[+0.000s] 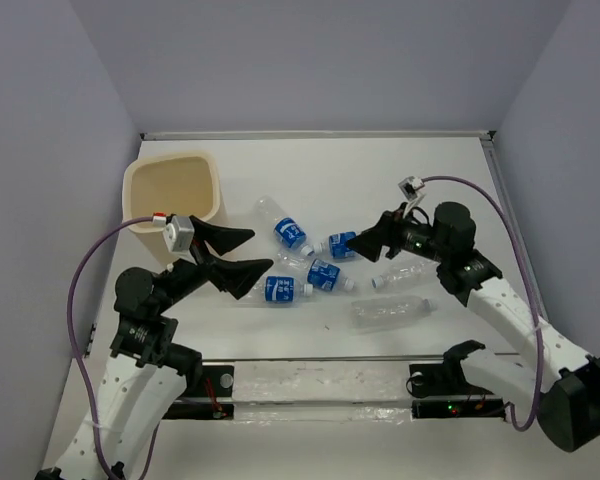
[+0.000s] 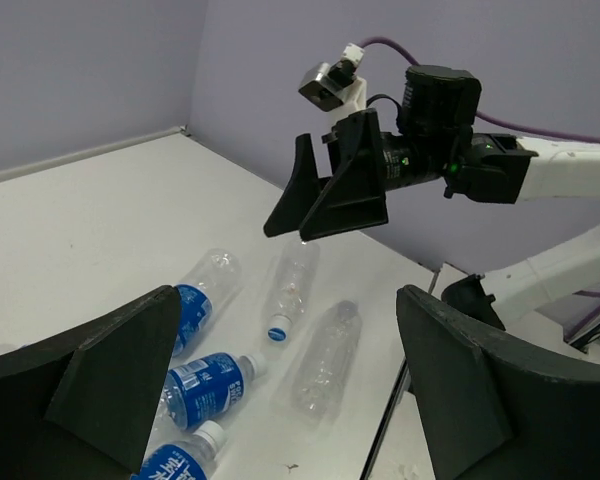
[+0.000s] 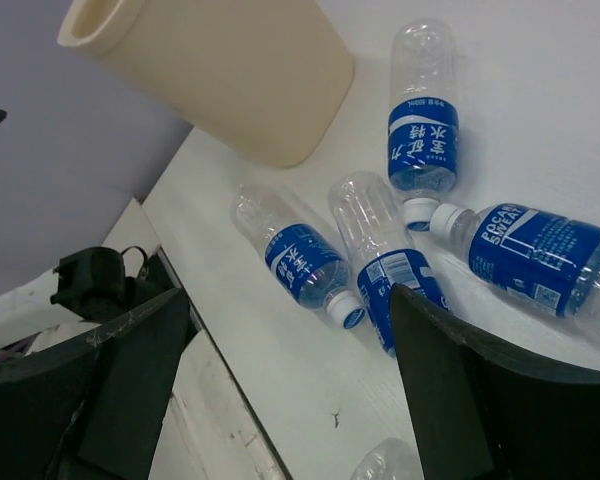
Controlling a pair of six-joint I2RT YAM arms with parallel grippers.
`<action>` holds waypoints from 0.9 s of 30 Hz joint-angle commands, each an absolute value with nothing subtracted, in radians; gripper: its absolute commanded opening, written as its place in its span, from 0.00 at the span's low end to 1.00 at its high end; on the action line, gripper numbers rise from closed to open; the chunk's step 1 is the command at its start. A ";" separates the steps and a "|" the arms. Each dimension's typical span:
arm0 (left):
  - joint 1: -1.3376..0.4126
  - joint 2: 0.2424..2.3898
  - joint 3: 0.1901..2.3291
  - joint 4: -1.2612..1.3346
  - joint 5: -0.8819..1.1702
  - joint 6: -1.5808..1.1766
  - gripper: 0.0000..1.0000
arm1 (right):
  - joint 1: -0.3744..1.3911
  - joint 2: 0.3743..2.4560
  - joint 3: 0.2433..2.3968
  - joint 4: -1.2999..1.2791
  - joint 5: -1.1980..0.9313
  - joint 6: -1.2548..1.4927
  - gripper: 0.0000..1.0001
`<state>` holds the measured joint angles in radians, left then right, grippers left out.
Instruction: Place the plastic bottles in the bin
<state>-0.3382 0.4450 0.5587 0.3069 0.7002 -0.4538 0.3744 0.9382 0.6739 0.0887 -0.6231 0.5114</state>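
Note:
The cream-beige bin [image 1: 175,188] stands at the back left and looks empty. Several plastic bottles lie on the table between the arms: blue-labelled ones [image 1: 283,229] [image 1: 340,245] [image 1: 321,273] [image 1: 277,289] and two unlabelled ones [image 1: 405,273] [image 1: 390,312]. My left gripper [image 1: 246,252] is open and empty, hovering left of the labelled bottles, right of the bin. My right gripper [image 1: 368,243] is open and empty, above the labelled bottle in the middle. The left wrist view shows my open left gripper [image 2: 288,295] over the bottles [image 2: 208,388] [image 2: 325,360]. The right wrist view shows my open right gripper [image 3: 290,300], bottles [image 3: 300,255] [image 3: 423,120] and the bin [image 3: 220,70].
The white table [image 1: 380,170] is walled by lilac panels at the back and sides. A taped strip [image 1: 320,385] runs along the near edge between the arm bases. The right arm [image 2: 450,150] shows in the left wrist view.

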 commanded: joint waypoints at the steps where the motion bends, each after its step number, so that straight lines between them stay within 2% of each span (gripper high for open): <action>1: -0.331 0.423 0.577 0.330 0.718 -0.439 0.99 | 0.459 1.055 0.781 0.140 -0.522 0.448 0.86; 7: -0.333 0.405 0.581 0.290 0.677 -0.416 0.99 | 0.575 1.346 0.991 0.097 -0.390 0.347 0.86; 16: -0.337 0.348 0.603 0.215 0.542 -0.393 0.99 | 0.701 1.790 1.412 -0.124 -0.140 0.187 0.88; 23: -0.351 0.330 0.626 0.123 0.381 -0.371 0.99 | 0.753 2.023 1.661 -0.247 -0.041 0.120 0.89; 27: -0.353 0.321 0.627 0.103 0.321 -0.371 0.99 | 0.753 2.101 1.726 -0.281 -0.028 0.103 0.88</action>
<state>-0.3466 0.3416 0.5823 0.1101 0.4034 -0.3893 0.7479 2.0651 1.6382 -0.2188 -0.0822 0.1513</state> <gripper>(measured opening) 0.989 0.881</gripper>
